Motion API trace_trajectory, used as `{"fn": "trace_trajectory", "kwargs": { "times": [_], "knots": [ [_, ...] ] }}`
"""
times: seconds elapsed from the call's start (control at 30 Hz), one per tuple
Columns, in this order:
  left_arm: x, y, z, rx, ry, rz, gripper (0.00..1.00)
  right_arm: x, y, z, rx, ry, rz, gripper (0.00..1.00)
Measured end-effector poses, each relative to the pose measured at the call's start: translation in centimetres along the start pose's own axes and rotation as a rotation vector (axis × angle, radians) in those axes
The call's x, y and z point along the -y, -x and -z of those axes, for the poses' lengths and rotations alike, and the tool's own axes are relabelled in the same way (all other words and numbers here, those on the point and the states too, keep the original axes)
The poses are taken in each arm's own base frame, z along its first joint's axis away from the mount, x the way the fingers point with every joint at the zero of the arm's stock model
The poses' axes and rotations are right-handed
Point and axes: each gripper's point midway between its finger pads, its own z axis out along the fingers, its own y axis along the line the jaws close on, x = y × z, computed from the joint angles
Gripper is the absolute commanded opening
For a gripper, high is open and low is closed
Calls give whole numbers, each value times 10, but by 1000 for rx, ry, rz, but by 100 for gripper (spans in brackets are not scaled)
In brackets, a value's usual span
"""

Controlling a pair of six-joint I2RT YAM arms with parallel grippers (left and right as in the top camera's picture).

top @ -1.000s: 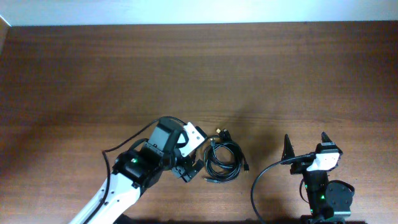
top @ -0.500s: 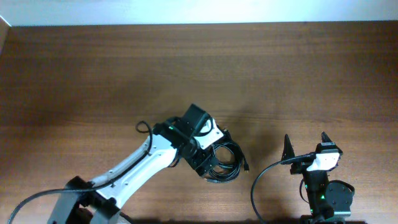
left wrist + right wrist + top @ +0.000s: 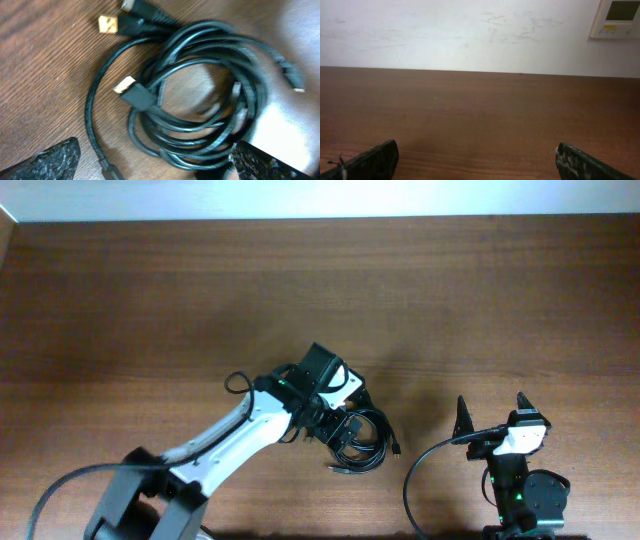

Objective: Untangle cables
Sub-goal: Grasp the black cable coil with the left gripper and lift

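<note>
My left gripper [image 3: 155, 162] hung, jaws wide apart, over the looped bundle of thin black cables [image 3: 210, 35] near the front edge of the dark brown wooden table [image 3: 150, 300]. Best, I judged, to pinch one free gold-tipped plug [image 3: 131, 92], not the bundle. My right gripper [image 3: 491, 408] also gaped.

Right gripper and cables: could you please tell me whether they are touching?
Apart. The overhead view shows bare table between the right gripper and the cables.

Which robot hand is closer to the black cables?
Left. The left gripper hangs right above the cables, open. The right gripper sits well off to their right, open, touching nothing.
</note>
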Motion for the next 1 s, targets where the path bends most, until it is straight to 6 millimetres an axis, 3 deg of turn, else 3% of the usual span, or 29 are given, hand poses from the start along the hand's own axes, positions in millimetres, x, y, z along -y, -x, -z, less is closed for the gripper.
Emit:
{"fn": "trace_trajectory", "kwargs": {
  "times": [0.17,0.37,0.57,0.6,0.67,0.87,1.0],
  "knots": [
    [-19,11,-17,24,81,3,99,0,0,0,0,0,0,99],
    [-23,19,-18,54,111,-5,99,0,0,0,0,0,0,99],
    [-8,14,-38,17,127,-69,99,0,0,0,0,0,1,99],
    [-9,15,-38,18,135,-70,95,0,0,0,0,0,0,99],
    [-11,14,-39,16,145,-70,59,0,0,0,0,0,1,99],
    [-12,13,-42,11,149,-69,49,0,0,0,0,0,0,99],
    [-14,12,-49,-6,150,-67,35,0,0,0,0,0,0,99]
  ]
}}
